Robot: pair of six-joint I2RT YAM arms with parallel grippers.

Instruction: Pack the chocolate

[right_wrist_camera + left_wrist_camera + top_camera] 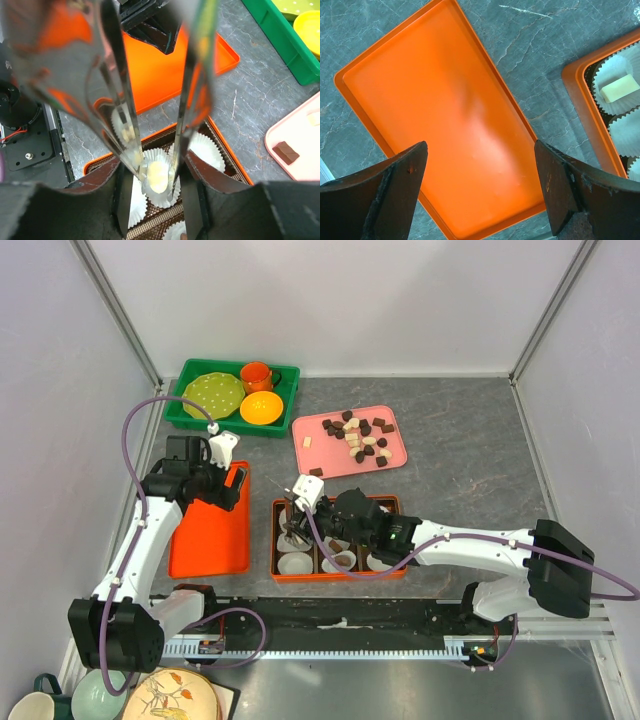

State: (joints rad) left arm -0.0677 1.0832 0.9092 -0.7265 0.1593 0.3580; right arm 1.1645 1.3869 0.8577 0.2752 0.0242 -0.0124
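Note:
Several dark, reddish and cream chocolate pieces (362, 435) lie on a pink tray (318, 450). An orange box (275, 540) holds white paper cups, some with chocolate in them. My right gripper (345, 515) is shut on metal tongs (120, 100). The tong tips stand on either side of a cream chocolate (157, 172) lying in a paper cup in the box (230, 155). I cannot tell whether they pinch it. My left gripper (480, 190) is open and empty, hovering over an orange lid (445, 115). Another cream piece (619, 88) sits in a cup.
A green bin (232, 398) with a plate, a cup and a bowl stands at the back left. The orange lid (210, 530) lies left of the box. Dishes sit below the table's near left corner. Many dark pieces show on the pink tray.

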